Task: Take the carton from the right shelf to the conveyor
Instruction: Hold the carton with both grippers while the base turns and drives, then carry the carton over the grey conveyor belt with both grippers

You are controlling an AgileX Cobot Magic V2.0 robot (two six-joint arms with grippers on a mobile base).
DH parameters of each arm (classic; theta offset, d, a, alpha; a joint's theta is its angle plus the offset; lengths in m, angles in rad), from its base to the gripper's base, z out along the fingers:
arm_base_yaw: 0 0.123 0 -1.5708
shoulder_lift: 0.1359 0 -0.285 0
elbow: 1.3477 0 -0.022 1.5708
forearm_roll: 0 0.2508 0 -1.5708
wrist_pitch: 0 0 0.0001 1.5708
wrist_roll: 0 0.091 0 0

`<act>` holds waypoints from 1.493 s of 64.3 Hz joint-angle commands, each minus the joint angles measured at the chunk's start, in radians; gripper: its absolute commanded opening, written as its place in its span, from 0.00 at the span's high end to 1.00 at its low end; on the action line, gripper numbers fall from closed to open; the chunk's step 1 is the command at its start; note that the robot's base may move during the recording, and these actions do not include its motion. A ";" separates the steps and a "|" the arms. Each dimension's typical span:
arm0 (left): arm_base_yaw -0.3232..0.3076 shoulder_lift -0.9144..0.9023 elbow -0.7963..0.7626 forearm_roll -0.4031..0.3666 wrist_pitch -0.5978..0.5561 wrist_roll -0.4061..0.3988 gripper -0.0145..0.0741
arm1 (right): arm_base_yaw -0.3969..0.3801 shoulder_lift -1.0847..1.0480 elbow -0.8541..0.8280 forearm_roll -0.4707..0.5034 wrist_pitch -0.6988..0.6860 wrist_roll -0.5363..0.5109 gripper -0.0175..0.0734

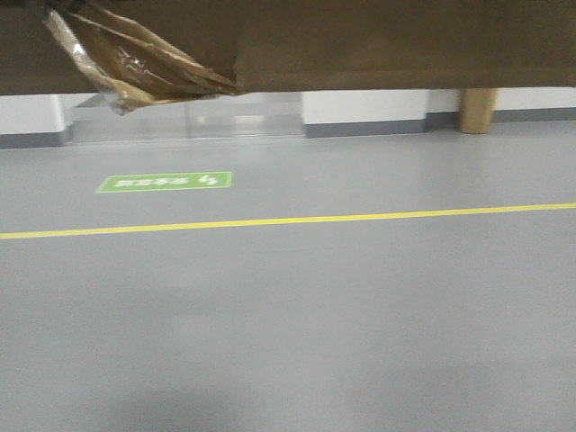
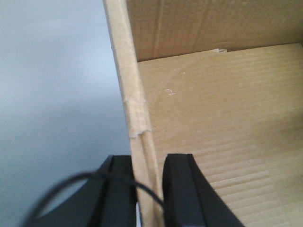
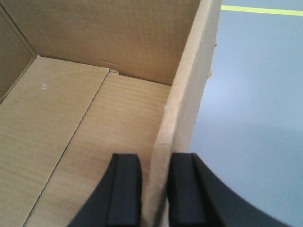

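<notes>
In the front view the carton (image 1: 360,45) is seen held high above the floor (image 1: 288,315). In the left wrist view the left fingers (image 2: 182,194) are closed narrowly on the carton's left wall (image 2: 124,71). In the right wrist view the right fingers (image 3: 125,189) are clamped likewise on its right wall (image 3: 182,94), so its length is judged to lie crosswise between both arms.

Open floor (image 1: 288,342) beneath carton (image 1: 360,45)

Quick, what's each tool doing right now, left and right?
Left tool: closed on one side wall of the carton.
Right tool: closed on the carton's other side wall.
</notes>
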 commanded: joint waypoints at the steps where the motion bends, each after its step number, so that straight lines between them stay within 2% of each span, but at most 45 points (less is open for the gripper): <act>1: 0.000 -0.009 -0.004 0.028 -0.023 0.005 0.86 | 0.002 -0.020 -0.007 0.004 -0.043 -0.033 0.88; 24: 0.000 -0.009 -0.004 0.079 -0.023 0.005 0.86 | 0.002 -0.020 -0.007 0.004 -0.043 -0.033 0.88; 66: 0.000 -0.008 -0.004 0.334 -0.023 0.005 0.86 | 0.002 -0.020 -0.007 0.004 -0.043 -0.033 0.88; 83: 0.000 -0.008 -0.004 0.378 -0.023 0.005 0.86 | 0.002 -0.020 -0.007 0.004 -0.043 -0.033 0.88; 96: 0.000 -0.008 -0.004 0.382 -0.023 0.005 0.86 | 0.002 -0.020 -0.007 0.004 -0.043 -0.033 0.88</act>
